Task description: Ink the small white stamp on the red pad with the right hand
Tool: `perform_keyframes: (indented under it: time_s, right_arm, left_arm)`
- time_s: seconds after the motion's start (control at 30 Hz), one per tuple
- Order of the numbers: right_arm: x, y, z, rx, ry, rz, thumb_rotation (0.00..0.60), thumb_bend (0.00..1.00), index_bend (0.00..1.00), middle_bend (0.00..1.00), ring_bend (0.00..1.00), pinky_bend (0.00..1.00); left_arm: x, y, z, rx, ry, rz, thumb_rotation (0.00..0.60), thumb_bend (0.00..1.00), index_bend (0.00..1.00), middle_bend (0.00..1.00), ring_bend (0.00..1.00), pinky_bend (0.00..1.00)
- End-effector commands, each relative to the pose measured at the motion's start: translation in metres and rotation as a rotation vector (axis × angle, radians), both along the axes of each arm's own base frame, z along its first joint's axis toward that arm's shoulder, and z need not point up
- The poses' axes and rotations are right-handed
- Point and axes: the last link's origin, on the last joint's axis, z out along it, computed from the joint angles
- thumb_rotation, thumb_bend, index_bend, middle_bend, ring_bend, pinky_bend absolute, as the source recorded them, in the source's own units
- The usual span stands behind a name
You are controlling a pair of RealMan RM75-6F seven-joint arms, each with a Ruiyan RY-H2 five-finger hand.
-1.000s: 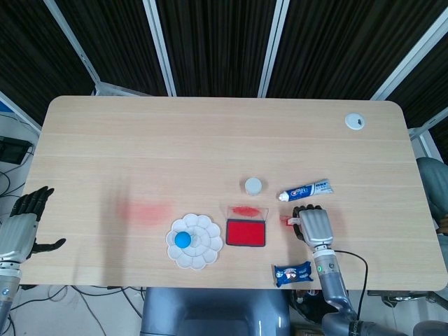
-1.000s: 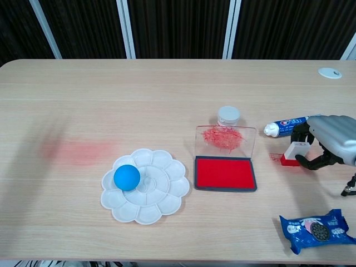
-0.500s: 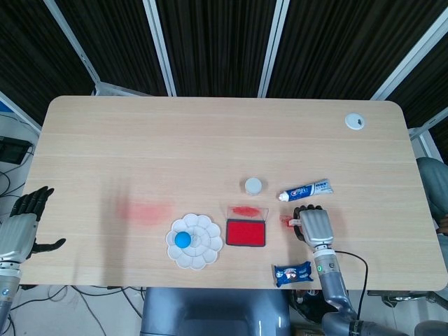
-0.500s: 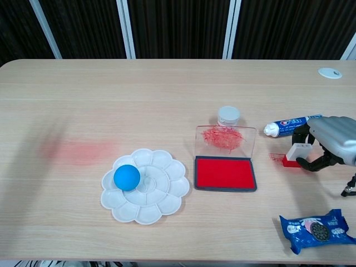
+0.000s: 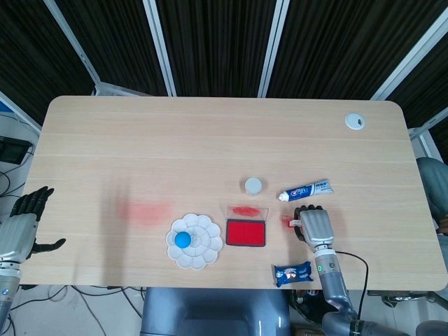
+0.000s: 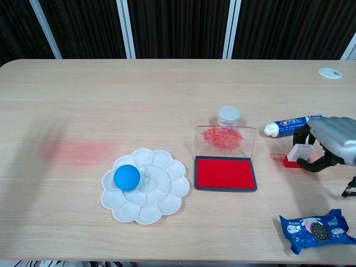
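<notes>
The small white stamp (image 6: 298, 153) with a red base stands slightly tilted on the table, right of the red ink pad (image 6: 225, 173). My right hand (image 6: 331, 139) curls around it, fingers on both sides, gripping its white top. In the head view the stamp (image 5: 291, 220) peeks out at the left edge of that hand (image 5: 315, 225), a short gap from the pad (image 5: 246, 232). The pad's clear lid (image 6: 225, 137) stands open behind it, smeared red. My left hand (image 5: 24, 224) hangs off the table's left front corner, fingers apart and holding nothing.
A toothpaste tube (image 6: 286, 125) lies just behind the right hand. A blue cookie packet (image 6: 317, 229) sits in front of it. A white jar (image 6: 228, 115) stands behind the pad. A white palette (image 6: 161, 194) with a blue ball (image 6: 127, 177) lies left of the pad.
The right hand and the stamp have shifted slightly to the right, away from the pad. The left hand has not moved.
</notes>
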Motion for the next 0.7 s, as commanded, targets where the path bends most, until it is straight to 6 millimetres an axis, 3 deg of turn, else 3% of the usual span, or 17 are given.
perform_keyframes:
  time_s: [0.03,0.47,0.7]
  right_arm:
    - [-0.0002,0.0,0.0001,0.001,0.001,-0.002,0.6,0.41,0.52,0.44,0.37,0.38]
    - [0.0,0.0,0.0006,0.006,0.001,-0.008,0.6,0.4,0.37,0.42,0.37,0.38]
    - [0.0003,0.0002,0.0014,0.007,0.002,-0.011,0.6,0.3,0.27,0.37,0.34,0.37]
  left_arm:
    - [0.0,0.0,0.0,0.0,0.0,0.0,0.6,0.0,0.0,0.0,0.0,0.0]
    - [0.0,0.0,0.0002,0.001,0.001,0.001,0.6,0.0,0.0,0.0,0.0,0.0]
    - [0.0,0.0001,0.0002,0.002,0.001,0.0,0.6,0.0,0.0,0.0,0.0,0.0]
